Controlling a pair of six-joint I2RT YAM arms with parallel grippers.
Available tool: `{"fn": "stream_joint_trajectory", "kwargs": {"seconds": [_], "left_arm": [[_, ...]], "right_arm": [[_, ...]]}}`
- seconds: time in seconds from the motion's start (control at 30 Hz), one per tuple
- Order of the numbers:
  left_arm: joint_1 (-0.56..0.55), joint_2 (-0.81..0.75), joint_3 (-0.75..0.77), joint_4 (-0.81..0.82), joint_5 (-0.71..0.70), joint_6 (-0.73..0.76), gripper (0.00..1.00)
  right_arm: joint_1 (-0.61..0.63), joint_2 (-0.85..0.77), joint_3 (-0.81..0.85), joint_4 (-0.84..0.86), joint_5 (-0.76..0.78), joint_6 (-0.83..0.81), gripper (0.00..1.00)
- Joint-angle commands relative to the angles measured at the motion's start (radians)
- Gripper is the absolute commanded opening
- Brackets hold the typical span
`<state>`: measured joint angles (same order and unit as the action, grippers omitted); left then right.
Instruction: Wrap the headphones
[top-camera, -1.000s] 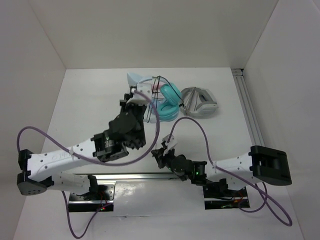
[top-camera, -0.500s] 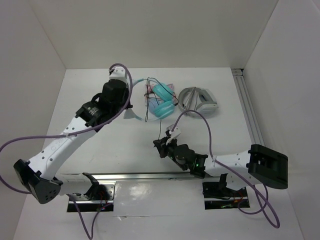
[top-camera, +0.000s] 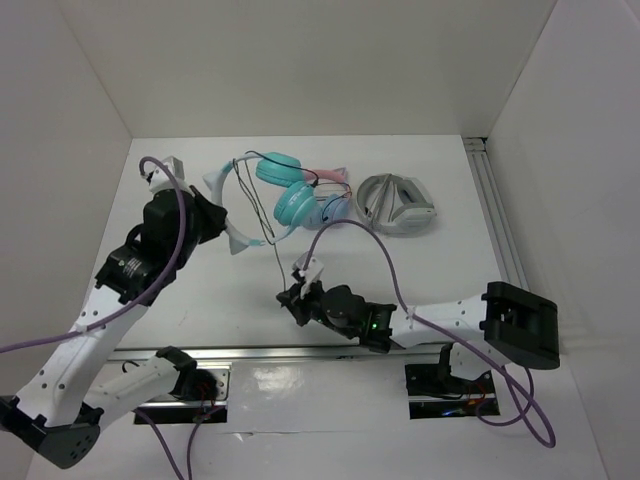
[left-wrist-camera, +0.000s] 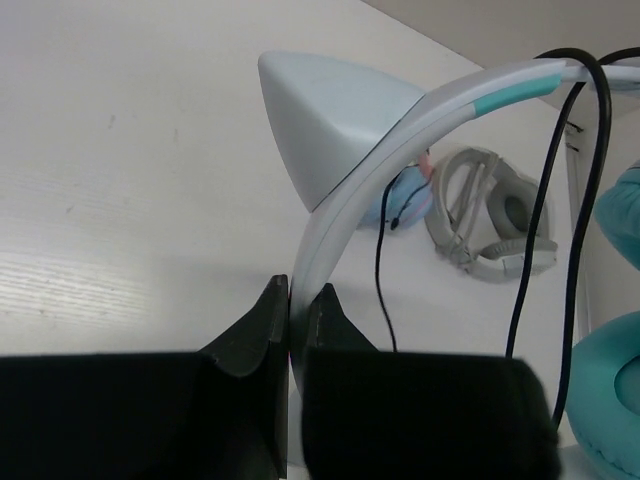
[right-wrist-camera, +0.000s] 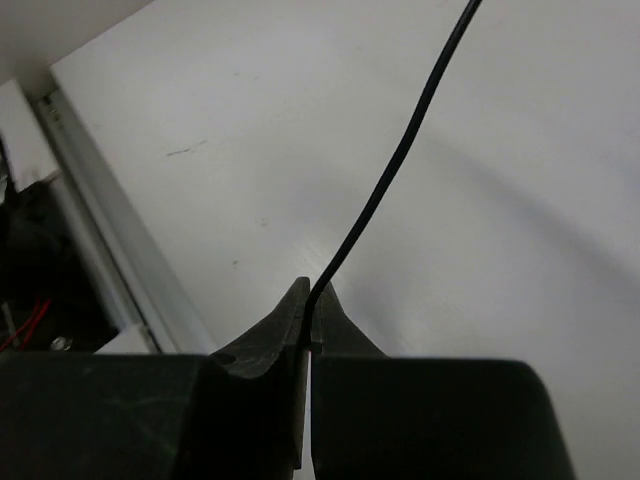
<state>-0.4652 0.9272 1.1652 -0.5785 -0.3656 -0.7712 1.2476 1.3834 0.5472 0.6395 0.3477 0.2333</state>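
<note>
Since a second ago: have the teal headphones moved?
Yes. The teal headphones shifted left, away from the folded grey headphones, which stayed put.

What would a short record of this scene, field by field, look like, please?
left hand: shut on the headband of the teal headphones
right hand: shut on the black cable
cable state: looped around the teal headband, then runs nearly straight to the right hand
other items: grey folded headphones, pink-banded headphones, both right of the teal pair
</note>
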Motion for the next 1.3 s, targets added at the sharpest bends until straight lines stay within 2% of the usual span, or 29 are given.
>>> {"fn": "stream_joint_trajectory", "kwargs": {"seconds": [0.0,0.13,0.27,0.37,0.53,0.63,0.77,0.97,1.07,1.27], "left_arm": [[0.008,-0.01,-0.024,0.075,-0.139,-0.064,0.0],[0.008,0.013,-0.05,0.065,-0.238,-0.004,0.0],[0.017,0.09,-0.059,0.04,-0.3,0.065,0.0],[0.007,0.125,-0.015,0.017,-0.3,0.137,0.0],[-0.081,0.168,0.042,-0.038,-0.383,0.254,0.0],[-0.101,0.168,0.054,-0.049,-0.383,0.344,0.0],[-0.136,0.145,0.042,-0.096,-0.265,0.504,0.0],[-0.243,0.119,-0.042,-0.15,-0.254,0.544,0.0],[-0.305,0.119,-0.087,-0.176,-0.24,0.556,0.0],[-0.418,0.194,-0.096,-0.254,-0.262,0.546,0.0]], "right_arm": [[0.07,0.025,0.103,-0.084,-0.102,-0.083,0.0],[0.159,0.013,0.169,-0.179,-0.056,-0.133,0.0],[0.269,-0.023,0.247,-0.299,0.101,-0.17,0.0],[0.314,-0.023,0.298,-0.398,0.192,-0.195,0.0],[0.335,-0.034,0.398,-0.561,0.304,-0.216,0.0],[0.335,-0.034,0.434,-0.633,0.345,-0.226,0.0],[0.335,-0.015,0.497,-0.731,0.425,-0.284,0.0],[0.394,0.005,0.517,-0.77,0.568,-0.397,0.0],[0.434,0.029,0.526,-0.788,0.692,-0.448,0.0],[0.434,0.057,0.499,-0.799,0.807,-0.514,0.0]]}}
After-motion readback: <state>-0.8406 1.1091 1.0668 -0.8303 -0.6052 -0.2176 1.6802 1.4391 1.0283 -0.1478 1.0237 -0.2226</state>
